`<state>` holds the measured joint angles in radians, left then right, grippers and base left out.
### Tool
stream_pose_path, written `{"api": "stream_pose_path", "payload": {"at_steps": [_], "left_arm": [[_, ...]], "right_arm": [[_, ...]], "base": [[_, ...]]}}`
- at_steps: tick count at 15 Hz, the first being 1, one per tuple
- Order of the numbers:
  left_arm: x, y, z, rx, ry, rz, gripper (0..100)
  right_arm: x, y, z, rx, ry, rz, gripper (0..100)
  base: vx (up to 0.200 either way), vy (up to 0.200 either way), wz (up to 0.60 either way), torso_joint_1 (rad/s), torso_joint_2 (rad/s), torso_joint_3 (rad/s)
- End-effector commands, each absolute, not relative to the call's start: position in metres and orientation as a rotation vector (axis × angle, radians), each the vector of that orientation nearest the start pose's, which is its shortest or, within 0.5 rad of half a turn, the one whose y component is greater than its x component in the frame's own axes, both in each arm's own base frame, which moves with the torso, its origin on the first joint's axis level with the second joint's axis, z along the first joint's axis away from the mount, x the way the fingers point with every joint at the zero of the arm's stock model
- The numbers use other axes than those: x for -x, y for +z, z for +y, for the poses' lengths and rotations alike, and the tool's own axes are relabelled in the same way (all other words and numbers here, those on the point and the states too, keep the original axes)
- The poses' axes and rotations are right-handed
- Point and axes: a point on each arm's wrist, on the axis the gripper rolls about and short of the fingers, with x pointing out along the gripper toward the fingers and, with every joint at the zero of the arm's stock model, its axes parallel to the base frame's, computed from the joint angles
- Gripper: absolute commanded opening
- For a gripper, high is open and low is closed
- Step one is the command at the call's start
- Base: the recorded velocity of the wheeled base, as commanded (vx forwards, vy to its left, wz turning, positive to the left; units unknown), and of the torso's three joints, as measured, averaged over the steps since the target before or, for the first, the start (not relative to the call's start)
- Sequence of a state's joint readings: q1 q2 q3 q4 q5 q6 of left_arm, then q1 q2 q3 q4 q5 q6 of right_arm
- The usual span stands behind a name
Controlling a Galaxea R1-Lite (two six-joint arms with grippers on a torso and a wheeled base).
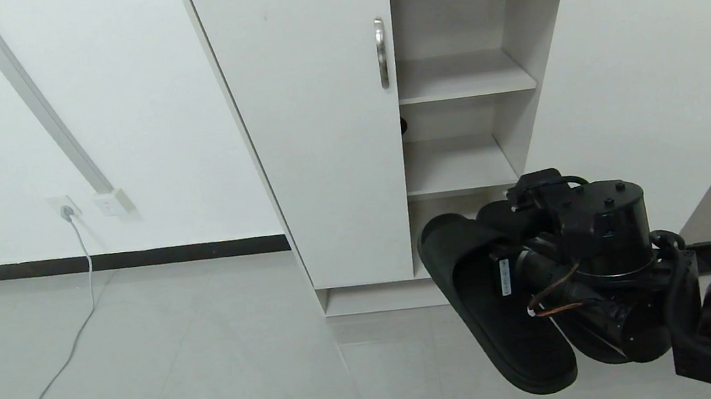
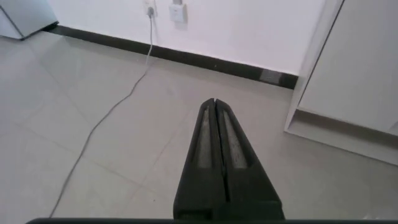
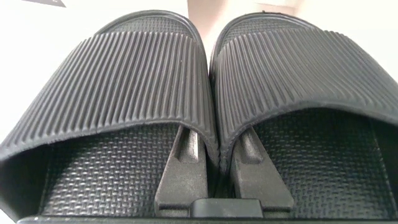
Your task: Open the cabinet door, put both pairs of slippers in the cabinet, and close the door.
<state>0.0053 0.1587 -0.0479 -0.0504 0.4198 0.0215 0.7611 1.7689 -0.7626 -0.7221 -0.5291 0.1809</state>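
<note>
Two black slippers hang off the floor as a pair, side by side, in front of the cabinet; their far ends point toward its lowest compartment, and I cannot tell whether they have crossed its front edge. From the right wrist, the right claw is nearly closed on them; one finger sits under the ribbed strap of each slipper, pinching the two touching inner sides together between them.

The cabinet's right door stands swung wide open to the right; the left door is shut, its metal handle upright along the inner edge. Behind the open half are an upper shelf and a lower shelf, with the bottom compartment below them partly hidden by the slippers and the arm.

The left claw is pressed fully closed with nothing between its fingers; it hangs over the grey tiled floor, pointing toward the wall, with the cabinet's base off to one side.

A grey cable runs across the floor up to a wall socket, left of the cabinet; the same cable shows beyond the left claw. A dark skirting strip lines the foot of the white wall.
</note>
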Motion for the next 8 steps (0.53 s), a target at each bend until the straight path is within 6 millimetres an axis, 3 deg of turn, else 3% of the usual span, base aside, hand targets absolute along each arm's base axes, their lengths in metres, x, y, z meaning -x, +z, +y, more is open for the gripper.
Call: {"api": "stream_pose_path", "payload": {"at_steps": [1, 4, 8], "left_arm": [[0.0257, 0.0798, 0.0087, -0.017, 0.414, -0.017, 0], [0.0231, 0.0751, 0.0008, -0.019, 0.040, 0.010, 0], [0.0229, 0.0759, -0.0007, -0.043, -0.023, -0.002, 0]], "right_arm": [[-0.2339, 0.1580, 0.2070, -0.006, 0.208, 0.250, 0], [-0.2341, 0.1558, 0.2079, 0.000, 0.209, 0.255, 0], [-0.2350, 0.1538, 0.2120, 0.004, 0.213, 0.258, 0]], "base": [[0.000, 0.000, 0.00, 0.000, 0.00, 0.000], [0.000, 0.000, 0.00, 0.000, 0.00, 0.000], [0.000, 0.000, 0.00, 0.000, 0.00, 0.000]]}}
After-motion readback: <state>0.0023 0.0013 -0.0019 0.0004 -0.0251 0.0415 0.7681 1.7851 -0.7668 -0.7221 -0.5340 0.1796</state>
